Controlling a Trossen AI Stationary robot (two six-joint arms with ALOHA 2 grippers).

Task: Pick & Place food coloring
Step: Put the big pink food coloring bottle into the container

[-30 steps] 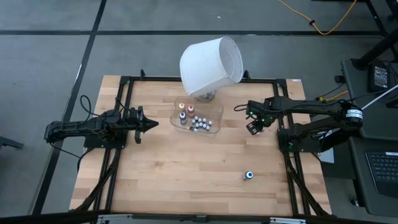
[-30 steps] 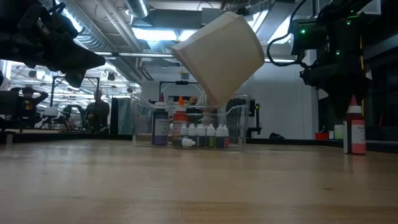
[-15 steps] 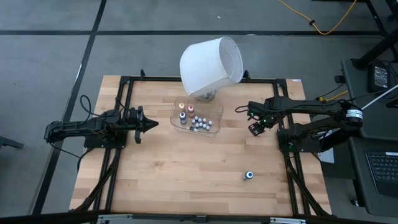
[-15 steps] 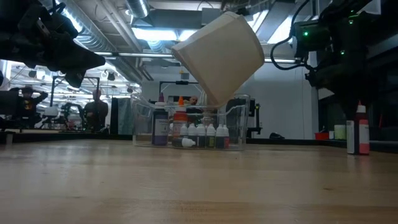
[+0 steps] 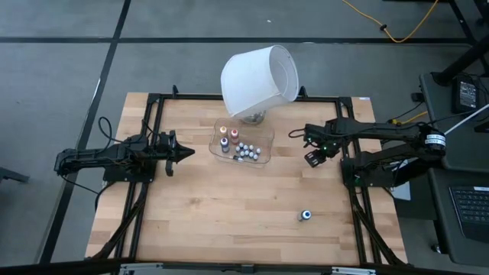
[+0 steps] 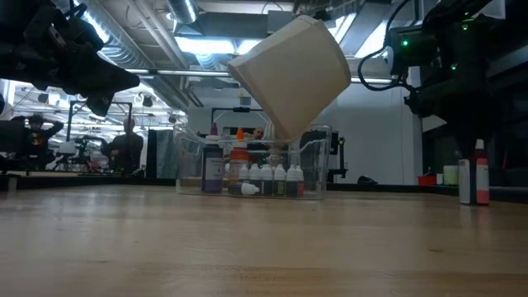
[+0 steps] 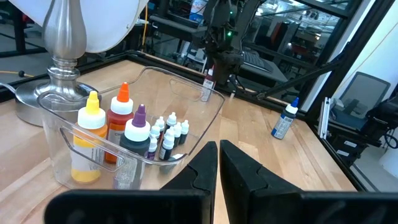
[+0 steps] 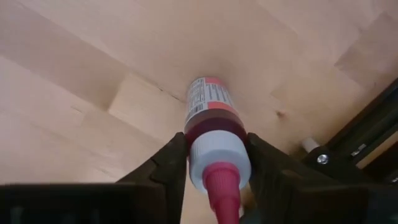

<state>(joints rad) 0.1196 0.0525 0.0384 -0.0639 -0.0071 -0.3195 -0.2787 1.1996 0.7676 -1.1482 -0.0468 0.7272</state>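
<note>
Right of the clear tray (image 5: 243, 145), right hand (image 5: 312, 158) grips a red-capped bottle (image 8: 211, 121).

Red-capped bottle (image 8: 212, 134) with white label, pale wood table (image 5: 229, 206), white lampshade (image 5: 260, 80)

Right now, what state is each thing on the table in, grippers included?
Right gripper: shut on the red-capped bottle.
Red-capped bottle: upright on the table, between the fingers.
Left gripper: shut, empty, beside the clear tray.
Clear tray: holds upright bottles.
Blue-capped bottle: standing alone, apart.
Lamp: shade tilted.
</note>
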